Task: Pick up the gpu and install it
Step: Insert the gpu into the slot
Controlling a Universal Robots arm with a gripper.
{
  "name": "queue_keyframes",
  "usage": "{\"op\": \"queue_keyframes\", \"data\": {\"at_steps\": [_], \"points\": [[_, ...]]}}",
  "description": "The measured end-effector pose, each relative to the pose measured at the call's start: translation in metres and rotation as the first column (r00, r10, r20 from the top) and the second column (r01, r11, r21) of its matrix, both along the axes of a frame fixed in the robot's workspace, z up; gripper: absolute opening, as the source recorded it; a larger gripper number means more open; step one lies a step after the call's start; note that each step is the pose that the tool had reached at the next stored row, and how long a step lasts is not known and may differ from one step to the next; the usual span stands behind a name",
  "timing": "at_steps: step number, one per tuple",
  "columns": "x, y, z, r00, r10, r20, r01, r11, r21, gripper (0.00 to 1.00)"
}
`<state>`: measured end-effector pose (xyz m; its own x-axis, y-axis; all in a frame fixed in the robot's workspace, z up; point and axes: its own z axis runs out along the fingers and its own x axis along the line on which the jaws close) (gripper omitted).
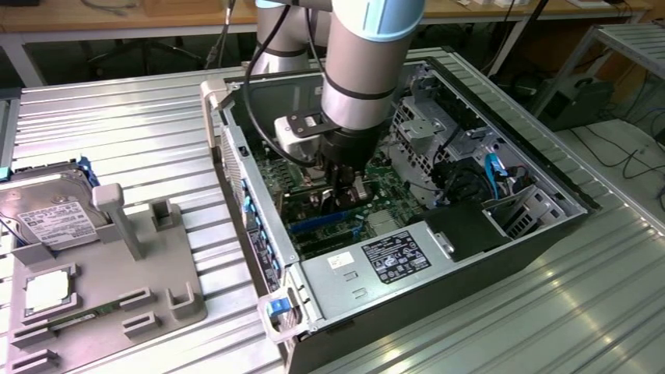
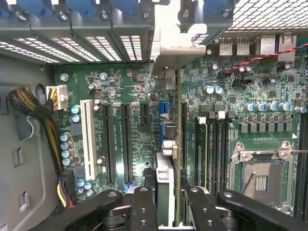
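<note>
The hand (image 1: 346, 185) reaches down into the open case (image 1: 437, 312), clenched on the gpu (image 2: 178, 125). The gpu stands on edge over the motherboard (image 2: 125, 86), beside its slots. The case also holds a power supply (image 1: 390, 257). On the surface (image 1: 124, 117), a grey tray (image 1: 167, 265) holds a hard drive (image 1: 47, 218).

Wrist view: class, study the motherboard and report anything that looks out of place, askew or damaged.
Nothing looks askew: the gpu, held edge-on between the jaws, runs parallel to the expansion slots. The CPU socket stands bare, with no processor or cooler.
</note>
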<state>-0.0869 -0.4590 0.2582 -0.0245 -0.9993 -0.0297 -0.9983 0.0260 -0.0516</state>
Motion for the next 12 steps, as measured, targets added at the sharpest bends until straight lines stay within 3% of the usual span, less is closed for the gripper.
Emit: {"op": "queue_keyframes", "data": {"at_steps": [12], "points": [[-0.0093,-0.0014,0.0,1.0,0.0,-0.0001,0.0,1.0,0.0,0.28]]}}
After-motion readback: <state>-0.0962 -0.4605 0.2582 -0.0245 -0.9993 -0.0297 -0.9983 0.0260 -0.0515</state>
